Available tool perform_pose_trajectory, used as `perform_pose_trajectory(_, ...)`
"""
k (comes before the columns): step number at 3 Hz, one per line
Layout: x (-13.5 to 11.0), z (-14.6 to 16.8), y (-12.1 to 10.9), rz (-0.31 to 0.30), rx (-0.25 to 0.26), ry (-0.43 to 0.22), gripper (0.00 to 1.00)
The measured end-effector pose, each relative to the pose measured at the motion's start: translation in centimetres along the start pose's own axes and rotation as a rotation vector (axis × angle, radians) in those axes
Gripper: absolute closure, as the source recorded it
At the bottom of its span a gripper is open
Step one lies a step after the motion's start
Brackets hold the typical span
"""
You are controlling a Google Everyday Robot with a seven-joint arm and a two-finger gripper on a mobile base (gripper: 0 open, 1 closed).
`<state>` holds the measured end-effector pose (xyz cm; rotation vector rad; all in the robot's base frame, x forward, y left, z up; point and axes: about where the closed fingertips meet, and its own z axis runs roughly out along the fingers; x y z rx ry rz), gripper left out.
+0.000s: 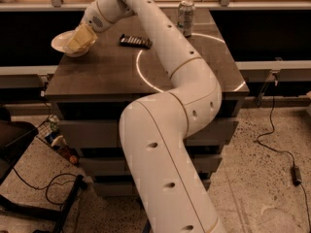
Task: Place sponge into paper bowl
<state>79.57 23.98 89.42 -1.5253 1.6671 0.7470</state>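
A: Start closest to the camera. What is there, taken from the paper bowl?

B: The thick white lower part of the arm (165,178), well in front of the paper bowl (57,41) and off to its right. A black cable (272,130) trails over the speckled floor, farther right again.

A: And the table?

B: The dark table (97,76) carries the bowl at its far left corner. A thin white ring (137,68) is marked on the top to the right of the bowl, and the arm passes over it.

A: Where is the sponge?

B: The sponge (80,39) is tilted, with its pale yellow foam showing and its lower end inside the bowl's outline. Its upper end meets the gripper (88,29), which sits just above the bowl's right rim.

A: Is the gripper clamped on it or released?

B: I cannot tell, and I cannot tell whether the sponge rests on the bowl's bottom.

A: Anything farther back?

B: A flat dark candy bar (135,41) lies right of the bowl, apart from it. A silver can (185,17) stands upright farther right and behind.
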Motion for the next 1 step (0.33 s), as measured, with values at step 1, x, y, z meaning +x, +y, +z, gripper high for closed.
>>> perform_pose_trajectory(1,0.00,0.02,0.00,0.000,0.000,0.000,0.00)
